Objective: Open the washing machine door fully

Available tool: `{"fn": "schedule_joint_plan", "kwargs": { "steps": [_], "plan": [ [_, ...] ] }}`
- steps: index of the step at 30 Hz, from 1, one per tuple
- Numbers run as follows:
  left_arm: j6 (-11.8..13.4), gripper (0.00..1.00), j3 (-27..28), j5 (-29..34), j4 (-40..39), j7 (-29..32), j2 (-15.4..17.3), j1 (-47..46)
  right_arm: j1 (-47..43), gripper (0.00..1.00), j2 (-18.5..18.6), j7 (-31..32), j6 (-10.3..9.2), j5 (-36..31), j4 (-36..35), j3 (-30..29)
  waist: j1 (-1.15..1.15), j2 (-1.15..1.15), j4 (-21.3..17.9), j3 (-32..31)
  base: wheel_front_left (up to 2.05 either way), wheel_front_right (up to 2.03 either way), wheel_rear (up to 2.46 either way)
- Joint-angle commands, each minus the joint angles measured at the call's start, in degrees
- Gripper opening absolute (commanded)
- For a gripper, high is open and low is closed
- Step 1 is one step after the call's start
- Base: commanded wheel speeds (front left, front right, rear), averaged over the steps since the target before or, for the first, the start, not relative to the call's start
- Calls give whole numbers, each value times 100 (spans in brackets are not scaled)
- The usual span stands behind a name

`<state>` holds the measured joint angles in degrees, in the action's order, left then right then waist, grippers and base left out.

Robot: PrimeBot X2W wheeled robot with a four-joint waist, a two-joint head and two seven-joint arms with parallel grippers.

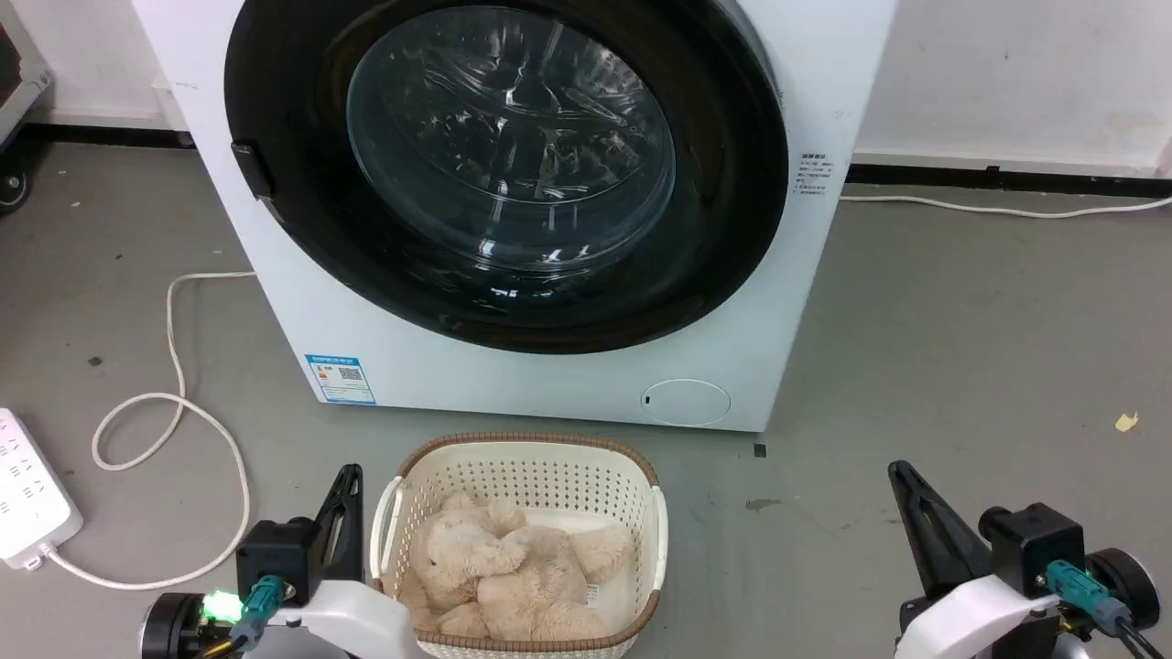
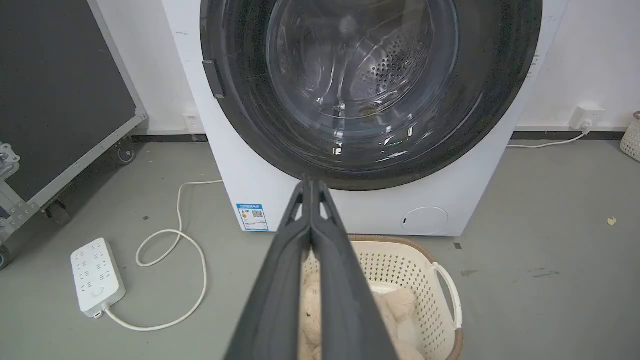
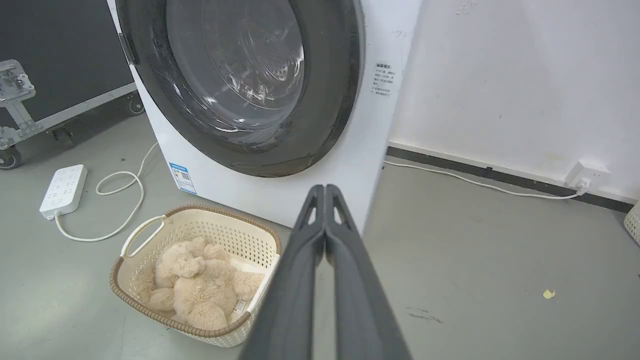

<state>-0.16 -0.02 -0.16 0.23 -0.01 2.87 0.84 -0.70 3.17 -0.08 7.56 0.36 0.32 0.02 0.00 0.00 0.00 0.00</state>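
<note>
The washing machine door (image 1: 508, 165) is a big glossy black disc with a clear bulging glass centre, lying flat and closed against the white machine front. Its small black handle (image 1: 249, 170) sits on the left rim, also seen as the handle (image 2: 212, 78) in the left wrist view. The door (image 3: 240, 80) shows at an angle in the right wrist view. My left gripper (image 1: 349, 472) rests low at the bottom left, shut and holding nothing, its fingertips (image 2: 310, 182) pressed together. At the bottom right my right gripper (image 1: 895, 469) is likewise shut and empty, far from the door.
A cream basket (image 1: 522, 458) holding a beige plush toy (image 1: 508, 567) stands on the floor right before the machine, between my arms. A white power strip (image 1: 27, 490) and its looping cable (image 1: 174, 412) lie on the left. A wheeled black case (image 2: 60, 95) stands farther left.
</note>
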Motion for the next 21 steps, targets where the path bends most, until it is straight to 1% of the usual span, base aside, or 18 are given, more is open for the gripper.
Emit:
{"fn": "schedule_joint_plan", "kwargs": {
  "steps": [1,21],
  "plan": [
    [16,0,2,16,-23,1,0,-84,70,0,-29,8,-8,-36,-32,-2,0,0,0,0,0,0,0],
    [16,0,2,16,-23,1,0,-84,70,0,-29,8,-8,-36,-32,-2,0,0,0,0,0,0,0]
  ]
}}
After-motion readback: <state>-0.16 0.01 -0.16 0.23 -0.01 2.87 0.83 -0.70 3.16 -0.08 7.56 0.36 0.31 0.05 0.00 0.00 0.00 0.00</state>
